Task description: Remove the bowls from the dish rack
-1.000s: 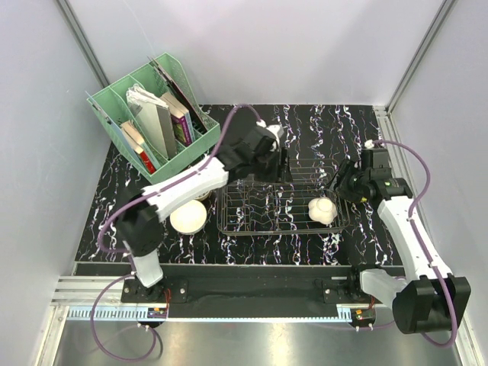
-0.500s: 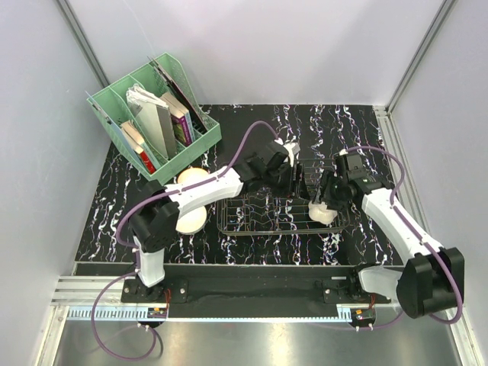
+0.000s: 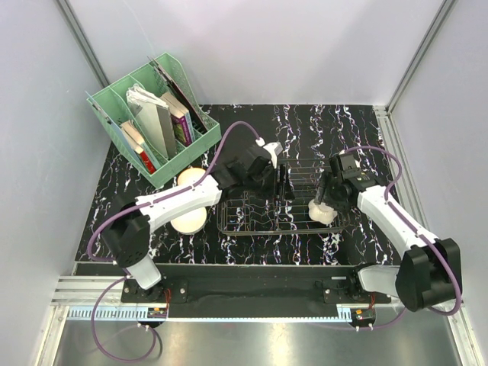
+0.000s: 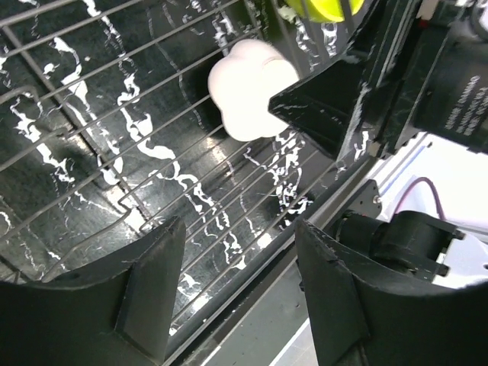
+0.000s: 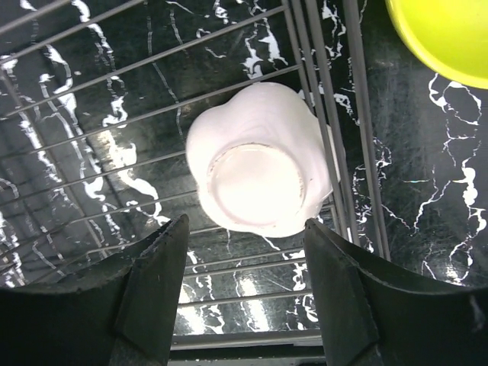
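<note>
Beside rack (image 5: 369, 152), wrist views only: yellow-green bowl (image 5: 446, 34)

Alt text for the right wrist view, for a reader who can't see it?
A white bowl lies upside down, foot ring facing the camera, in the wire dish rack, directly below the open right gripper, whose fingers frame it on either side. A yellow-green bowl shows in the top right corner, beyond the rack's edge bars, over the black marbled table.

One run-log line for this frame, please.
right end effector: open, above inverted white bowl in dish rack | left end effector: open, empty, over dish rack
</note>
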Tool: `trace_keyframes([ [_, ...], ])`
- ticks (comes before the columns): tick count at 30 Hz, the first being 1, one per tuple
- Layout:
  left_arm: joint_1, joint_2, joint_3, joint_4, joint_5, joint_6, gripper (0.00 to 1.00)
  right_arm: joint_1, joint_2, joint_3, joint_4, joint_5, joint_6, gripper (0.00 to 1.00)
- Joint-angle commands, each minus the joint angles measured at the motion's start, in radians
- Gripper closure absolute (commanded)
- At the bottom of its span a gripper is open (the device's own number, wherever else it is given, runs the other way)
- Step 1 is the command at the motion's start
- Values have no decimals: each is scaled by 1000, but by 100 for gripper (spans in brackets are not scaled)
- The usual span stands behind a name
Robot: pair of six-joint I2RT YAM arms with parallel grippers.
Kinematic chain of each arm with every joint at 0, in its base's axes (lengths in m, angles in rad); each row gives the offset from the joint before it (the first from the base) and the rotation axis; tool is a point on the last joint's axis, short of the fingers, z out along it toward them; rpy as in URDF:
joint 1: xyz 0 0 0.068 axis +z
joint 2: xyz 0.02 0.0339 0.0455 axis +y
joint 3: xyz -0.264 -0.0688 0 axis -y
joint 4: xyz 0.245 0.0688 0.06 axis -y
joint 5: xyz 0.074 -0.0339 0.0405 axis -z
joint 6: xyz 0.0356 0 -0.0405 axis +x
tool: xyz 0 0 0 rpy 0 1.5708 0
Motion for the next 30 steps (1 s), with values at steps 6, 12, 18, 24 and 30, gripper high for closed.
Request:
trace_keyframes([
  [6, 2, 3, -35, 26, -20, 19, 38, 26, 102, 50, 12, 74, -8, 33],
  [12, 2, 4, -50, 27, -20, 20, 38, 55, 144, 53, 51, 80, 8, 35],
  [18, 2, -2, -62, 26, -26, 25, 38, 93, 141, 48, 98, 23, 32, 37],
  [24, 4, -29, -84, 12, -58, 32, 38, 112, 116, 82, 80, -6, 31, 33],
  [30, 10, -13, -88, -5, -65, 39, 37, 112, 41, 131, 45, 46, 11, 22],
])
